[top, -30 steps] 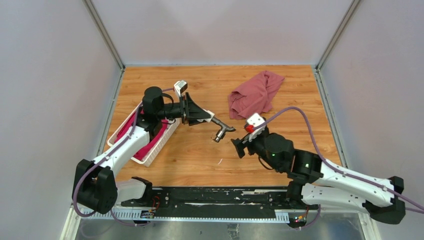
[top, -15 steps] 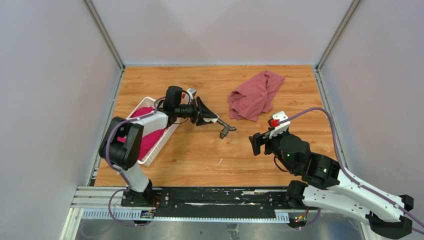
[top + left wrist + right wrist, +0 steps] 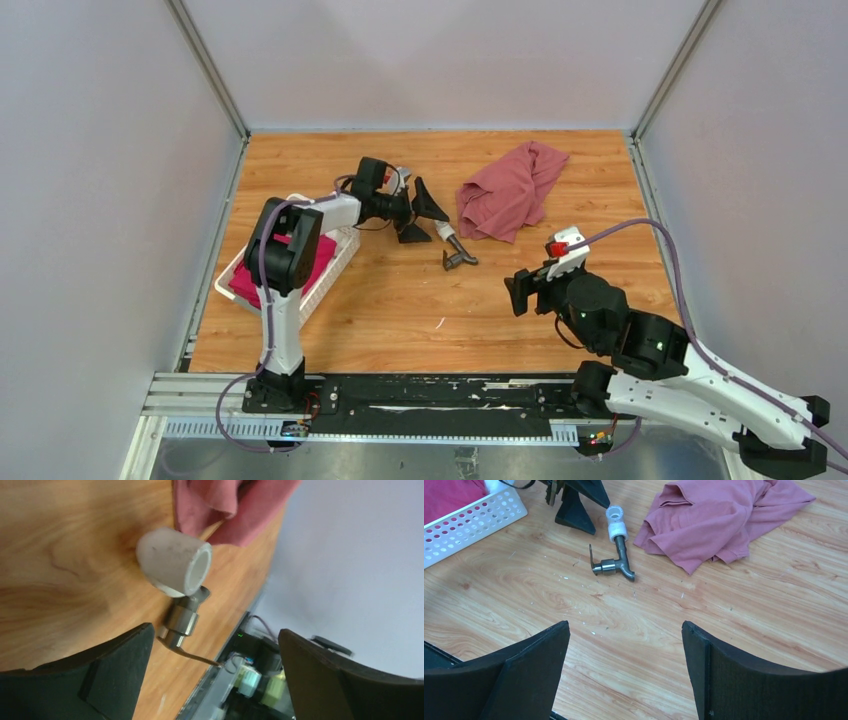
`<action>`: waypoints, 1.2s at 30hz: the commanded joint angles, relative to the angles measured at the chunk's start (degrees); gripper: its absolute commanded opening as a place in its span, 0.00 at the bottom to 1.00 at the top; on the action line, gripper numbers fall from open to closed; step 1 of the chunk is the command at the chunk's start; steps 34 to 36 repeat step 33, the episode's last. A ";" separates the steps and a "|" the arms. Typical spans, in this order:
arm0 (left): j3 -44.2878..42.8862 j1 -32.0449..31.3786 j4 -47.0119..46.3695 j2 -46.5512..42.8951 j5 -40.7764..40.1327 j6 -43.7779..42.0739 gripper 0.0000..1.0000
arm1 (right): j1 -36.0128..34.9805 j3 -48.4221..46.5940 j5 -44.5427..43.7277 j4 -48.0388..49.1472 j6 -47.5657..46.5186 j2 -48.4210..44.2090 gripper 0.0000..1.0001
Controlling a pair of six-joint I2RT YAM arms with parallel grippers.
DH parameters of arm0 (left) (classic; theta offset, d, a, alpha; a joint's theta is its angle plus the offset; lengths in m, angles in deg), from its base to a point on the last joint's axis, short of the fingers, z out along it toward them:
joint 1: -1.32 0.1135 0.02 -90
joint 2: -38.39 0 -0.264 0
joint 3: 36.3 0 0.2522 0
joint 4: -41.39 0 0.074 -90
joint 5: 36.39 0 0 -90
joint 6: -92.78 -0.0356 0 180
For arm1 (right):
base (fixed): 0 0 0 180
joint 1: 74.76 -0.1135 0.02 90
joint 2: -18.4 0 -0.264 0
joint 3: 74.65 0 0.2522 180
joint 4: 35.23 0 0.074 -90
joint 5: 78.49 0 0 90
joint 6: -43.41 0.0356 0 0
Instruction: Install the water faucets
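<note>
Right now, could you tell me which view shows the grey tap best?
The right wrist view: the tap lies whole on the table, handle and spout clear. The left wrist view shows it partly hidden behind the white fitting; the top view shows it small.

This is a robotics lab test cell, not a lived-in room. A wood-grain counter (image 3: 400, 310) is boxed in on three sides by bare, pale wall panels (image 3: 100, 200) set in aluminium corner posts (image 3: 207, 68). Along the near edge, a black mounting rail (image 3: 430, 385) sits on slotted metal framing and carries the left arm (image 3: 283, 250) and the right arm (image 3: 700, 385), with purple cables (image 3: 640, 222) looping off them.
</note>
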 commanded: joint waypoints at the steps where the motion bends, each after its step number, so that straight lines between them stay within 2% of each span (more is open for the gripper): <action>1: -11.90 -0.22 28.80 -3.77 -9.20 -21.06 1.00 | 0.69 -0.40 -3.04 -3.94 1.99 -2.11 0.88; 2: -13.89 -0.23 36.47 -5.30 -13.68 -26.20 1.00 | 0.67 -0.28 -3.70 -4.36 1.98 -2.50 0.88; 3: -15.00 -0.23 40.26 -8.17 -16.61 -28.73 1.00 | 0.67 -0.10 -4.36 -4.66 1.94 -2.79 0.88; 6: -14.08 -0.23 46.39 -15.88 -24.64 -32.62 1.00 | 0.67 0.12 -6.13 -5.01 1.91 -2.85 0.89; 10: -4.14 -0.54 46.24 -32.70 -30.15 -35.84 1.00 | 0.68 -0.04 -7.09 -3.30 1.86 -1.64 0.91; 14: 11.02 -0.64 43.07 -50.27 -37.75 -35.69 1.00 | 0.97 1.14 -7.08 -0.47 3.30 -0.90 0.96; 17: 17.56 -0.66 42.50 -60.22 -35.18 -34.65 1.00 | 1.91 2.52 -6.10 1.12 5.44 1.44 0.99; 21: 23.34 -0.67 42.65 -66.71 -37.27 -30.37 1.00 | 6.62 2.86 -0.24 2.53 8.40 5.87 1.00; 27: 26.74 -0.67 42.32 -69.27 -37.55 -28.76 1.00 | 15.50 3.14 11.02 5.41 11.09 9.09 1.00; 36: 27.14 -0.59 41.50 -70.42 -39.72 -30.47 1.00 | 16.80 3.09 11.96 6.41 11.50 10.40 1.00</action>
